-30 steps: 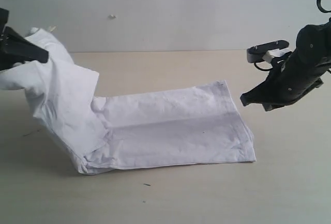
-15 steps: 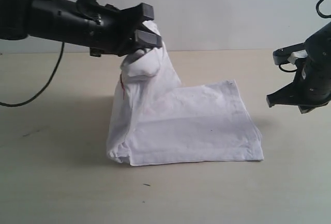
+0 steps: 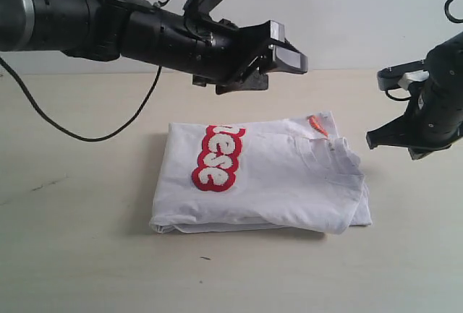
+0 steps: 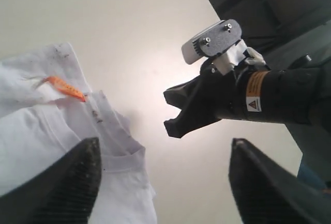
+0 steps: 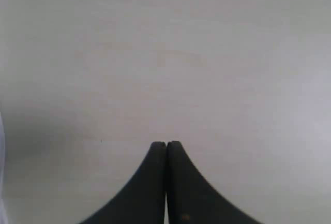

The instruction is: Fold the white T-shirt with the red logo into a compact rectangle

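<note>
The white T-shirt [image 3: 268, 183] lay mid-table [image 3: 87, 255] as a squat, layered rectangle, collar end to the right, with the orange neck tag [image 3: 317, 124] showing at its far right corner. Only the tail of the red logo [image 3: 215, 155] showed on top, towards the left. To my eye the folding was all but done. The collar edge looked rumpled and the layers did not quite line up, so a tidy-up might have been left. The left gripper [image 3: 286, 47] hovered above the shirt's far edge, jaws wide apart and empty. The right gripper [image 3: 372, 139] hung off to the right, clear of the cloth, jaws pressed together on nothing. I saw no box, bin or other container anywhere.
</note>
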You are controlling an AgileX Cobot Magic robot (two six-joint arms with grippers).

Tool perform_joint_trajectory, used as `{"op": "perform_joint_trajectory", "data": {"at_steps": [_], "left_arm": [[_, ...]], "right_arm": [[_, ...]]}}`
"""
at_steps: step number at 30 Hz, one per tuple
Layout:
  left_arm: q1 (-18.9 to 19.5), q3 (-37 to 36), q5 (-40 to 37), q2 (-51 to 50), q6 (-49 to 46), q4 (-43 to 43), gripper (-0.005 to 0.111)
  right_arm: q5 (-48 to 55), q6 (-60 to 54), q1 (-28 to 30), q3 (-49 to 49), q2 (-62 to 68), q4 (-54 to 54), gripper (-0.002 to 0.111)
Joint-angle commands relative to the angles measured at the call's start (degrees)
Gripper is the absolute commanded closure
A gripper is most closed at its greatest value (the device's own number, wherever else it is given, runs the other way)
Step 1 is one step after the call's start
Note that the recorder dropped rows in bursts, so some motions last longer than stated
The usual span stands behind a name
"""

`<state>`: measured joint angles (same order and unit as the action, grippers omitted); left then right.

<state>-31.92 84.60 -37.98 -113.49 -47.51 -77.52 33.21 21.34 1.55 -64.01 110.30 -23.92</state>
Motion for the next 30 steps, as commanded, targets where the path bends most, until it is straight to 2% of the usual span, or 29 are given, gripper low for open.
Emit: {"op": "perform_joint_trajectory", "data": {"at_steps": [1,4,8,15,18,25,27,29,30], "left_arm": [[2.3,0.8,-1.3,1.8,-0.4,4.6,0.054],[4.4,0.8,-5.2,1.9,-0.1,10.9,0.067],[6.1,0.8,-9.5,1.8,3.9,26.4,0.076],[6.7,0.8,-14.7,1.8,16.0,52.2,0.076],[6.7,0.8,-17.4,1.8,20.9,60.5,0.076],[6.8,-0.4,-20.3,1.8,22.7,61.7,0.076],[6.8,-1.8,-20.3,1.8,22.7,61.7,0.076],[6.8,-3.0,-20.3,1.8,22.7,62.1,0.076],[6.8,-3.2,-20.3,1.8,22.7,62.4,0.076]], "right_arm": [[-0.7,-1.8,0.1,-0.4,-0.3,1.8,0.108],[-1.8,-4.4,0.1,-0.4,-0.3,5.5,0.108],[-3.6,-12.0,0.1,-0.4,-0.3,14.4,0.108],[0.5,-40.7,0.1,-0.4,-3.2,44.5,0.108],[3.9,-46.8,0.1,-0.4,-5.4,51.4,0.108],[15.1,-45.8,0.1,-0.4,-4.7,52.2,0.108],[16.2,-43.8,0.1,-0.4,-3.6,52.2,0.097],[17.3,-41.8,0.1,-0.4,-3.4,51.4,0.078],[18.7,-40.2,0.1,-0.4,-3.4,50.4,0.063]]}}
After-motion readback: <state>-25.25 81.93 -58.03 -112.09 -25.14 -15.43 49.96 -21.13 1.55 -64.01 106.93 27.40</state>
